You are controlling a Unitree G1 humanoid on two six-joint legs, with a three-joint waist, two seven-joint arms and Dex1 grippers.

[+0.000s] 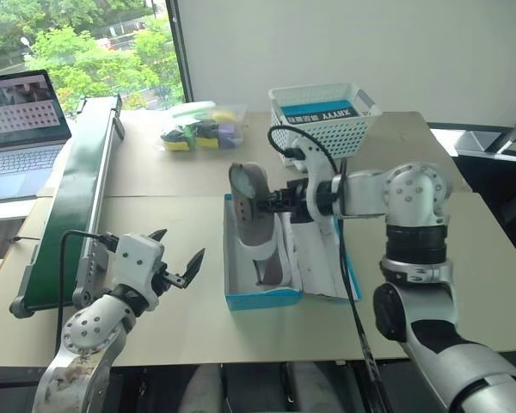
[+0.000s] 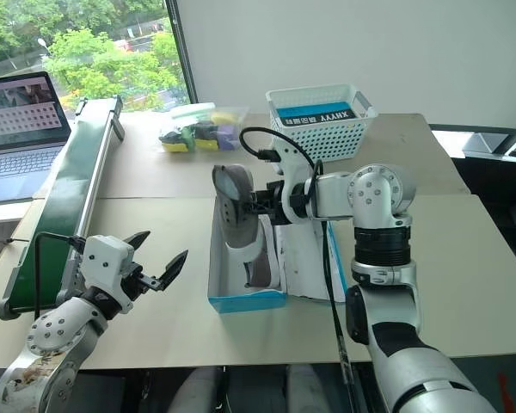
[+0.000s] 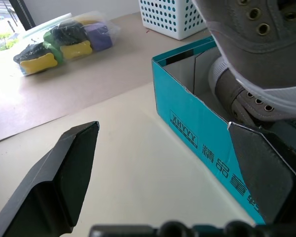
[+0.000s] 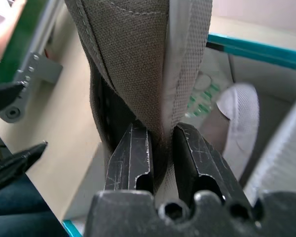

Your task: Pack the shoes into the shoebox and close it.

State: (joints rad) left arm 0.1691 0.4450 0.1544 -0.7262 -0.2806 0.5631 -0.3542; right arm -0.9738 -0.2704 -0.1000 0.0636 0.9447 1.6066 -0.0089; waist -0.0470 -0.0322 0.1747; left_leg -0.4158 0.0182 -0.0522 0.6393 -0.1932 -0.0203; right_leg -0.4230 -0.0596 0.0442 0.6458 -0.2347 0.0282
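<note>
The right pincer (image 1: 267,201) is clamped on the side wall of one grey-taupe shoe (image 1: 249,194), its two black fingers (image 4: 130,158) pinching the fabric upper and pale edge between them. That shoe hangs tilted above the open shoebox (image 1: 262,298), its heel end up and its pale insole facing the camera, its lower end dipping into the box. The second shoe (image 3: 237,96) already lies inside the box on the white bottom, beneath the held one. The box sits on the bench (image 1: 189,327) in front of the robot, with its lid flap (image 1: 322,258) folded out flat toward the robot's right.

The left pincer (image 1: 179,258) hovers low over the bench to the left of the box, apart from it, its fingers spread wide and holding nothing.

Farther back on the bench stand a white lattice basket (image 1: 325,116) with a blue-and-black labelled item in it and a clear bag of coloured objects (image 1: 198,127). A green conveyor (image 1: 77,189) runs along the left side, with a laptop (image 1: 21,129) beyond it.
</note>
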